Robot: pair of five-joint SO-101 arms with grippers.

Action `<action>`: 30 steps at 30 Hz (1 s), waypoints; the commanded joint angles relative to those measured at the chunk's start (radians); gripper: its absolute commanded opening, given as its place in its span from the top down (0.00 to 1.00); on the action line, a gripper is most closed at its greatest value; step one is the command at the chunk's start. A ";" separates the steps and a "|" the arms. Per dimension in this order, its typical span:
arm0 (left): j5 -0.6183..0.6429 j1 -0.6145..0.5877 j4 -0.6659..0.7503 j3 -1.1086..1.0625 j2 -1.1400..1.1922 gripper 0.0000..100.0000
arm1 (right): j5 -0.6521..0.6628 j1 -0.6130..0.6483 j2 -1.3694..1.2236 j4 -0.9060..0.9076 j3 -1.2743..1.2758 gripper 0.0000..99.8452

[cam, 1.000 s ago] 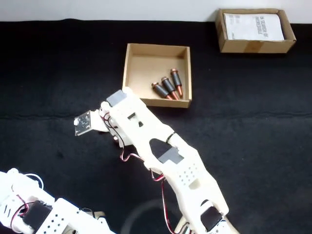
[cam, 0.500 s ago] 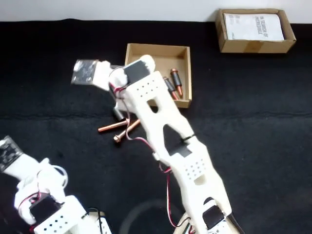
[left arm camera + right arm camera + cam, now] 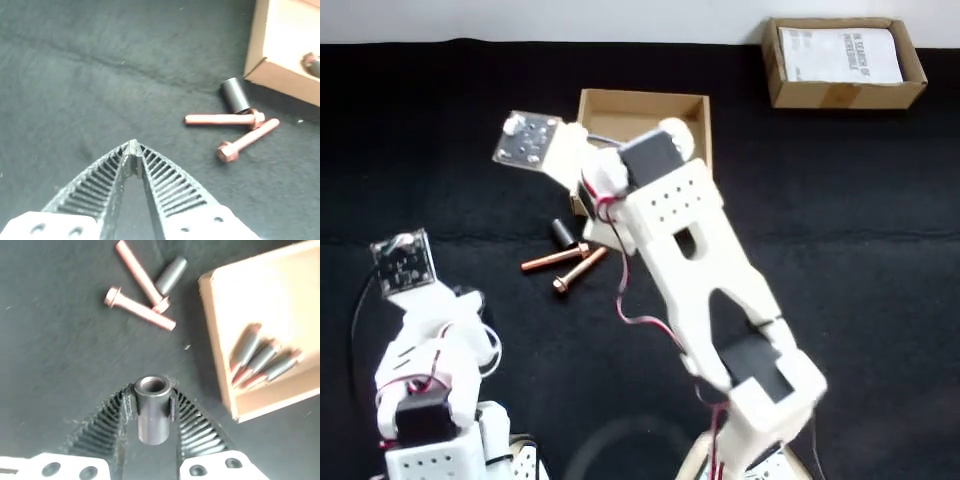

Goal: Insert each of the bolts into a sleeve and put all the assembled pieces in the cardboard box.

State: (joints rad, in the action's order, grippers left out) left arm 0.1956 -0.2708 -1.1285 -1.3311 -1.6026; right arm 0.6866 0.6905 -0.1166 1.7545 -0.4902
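Left claw [image 3: 132, 151], well left of cardboard box [image 3: 642, 101]: pinched closed, holding nothing. Just off the box's near-left corner I see 1 loose sleeve [image 3: 563, 232] and 2 bolts [image 3: 552, 261], touching. 3 assembled pieces [image 3: 260, 360] lie inside the box. Right claw [image 3: 150, 390], beside the box, clamps 1 sleeve [image 3: 152, 412]. Far right of the box: smaller carton [image 3: 790, 92] with printed sheet [image 3: 840, 54], text unreadable.
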 commanded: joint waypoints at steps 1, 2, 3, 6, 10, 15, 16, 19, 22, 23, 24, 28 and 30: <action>-0.003 0.045 0.087 0.124 0.168 0.99 | -0.034 -0.002 0.176 0.007 0.157 0.99; -0.003 0.059 0.101 0.148 0.203 0.99 | -0.043 -0.002 0.209 0.007 0.206 0.99; -0.003 0.070 0.114 0.166 0.226 0.99 | -0.049 -0.002 0.239 0.007 0.246 0.99; -0.003 0.114 0.138 0.194 0.280 0.99 | -0.081 -0.002 0.328 0.005 0.361 0.99; -0.002 0.177 0.164 0.202 0.372 0.99 | -0.137 -0.002 0.453 0.005 0.484 0.99; 0.049 0.251 0.150 0.298 0.564 0.99 | -0.253 -0.045 0.587 0.005 0.604 0.99; 0.063 0.271 0.129 0.329 0.611 0.99 | -0.267 -0.062 0.608 0.005 0.630 0.99; 0.118 0.343 0.058 0.423 0.751 0.99 | -0.278 -0.122 0.653 0.004 0.696 0.99; 0.178 0.409 0.037 0.486 0.900 0.99 | -0.278 -0.183 0.688 0.004 0.750 0.99; 0.196 0.427 0.037 0.501 0.947 0.99 | -0.278 -0.197 0.699 0.004 0.762 0.99; 0.212 0.443 0.038 0.515 1.001 0.99 | -0.278 -0.214 0.711 0.004 0.776 0.99; 0.253 0.490 0.081 0.565 1.204 0.99 | -0.276 -0.260 0.742 0.004 0.819 0.99; 0.253 0.493 0.098 0.593 1.300 0.99 | -0.275 -0.277 0.748 0.004 0.828 0.99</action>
State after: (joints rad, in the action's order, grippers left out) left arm 0.4365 0.2048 -1.0579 -0.8032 -0.4135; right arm 0.4181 0.4480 0.5938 1.7545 0.3337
